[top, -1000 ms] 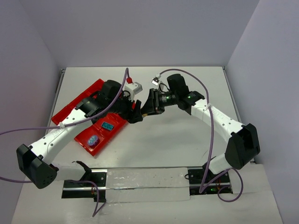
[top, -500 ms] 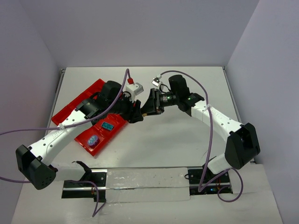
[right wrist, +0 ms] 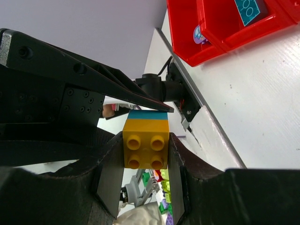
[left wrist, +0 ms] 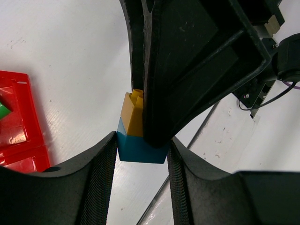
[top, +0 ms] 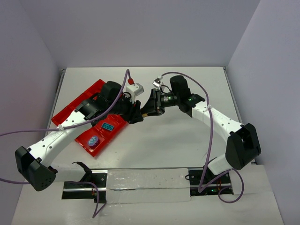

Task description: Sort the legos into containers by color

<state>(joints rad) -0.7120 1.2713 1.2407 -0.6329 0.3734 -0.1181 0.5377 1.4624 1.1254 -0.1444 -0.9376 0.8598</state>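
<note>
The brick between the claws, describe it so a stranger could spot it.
Right of the red tray, the left claw and right claw meet tip to tip. Pinched between them is a small brick. It alone is gripped from both sides, a yellow half on a teal half.

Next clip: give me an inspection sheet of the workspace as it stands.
Surface: white table.
Job's things: yellow-on-teal brick stack held between both arms; red tray at left, teal brick in one compartment.
Clutter: nothing seen.
Grippers: left gripper fingers clamp the teal half; right gripper shut on the yellow half.
Cables: a purple cable loops along each arm.
Surroundings: plain grey walls.
</note>
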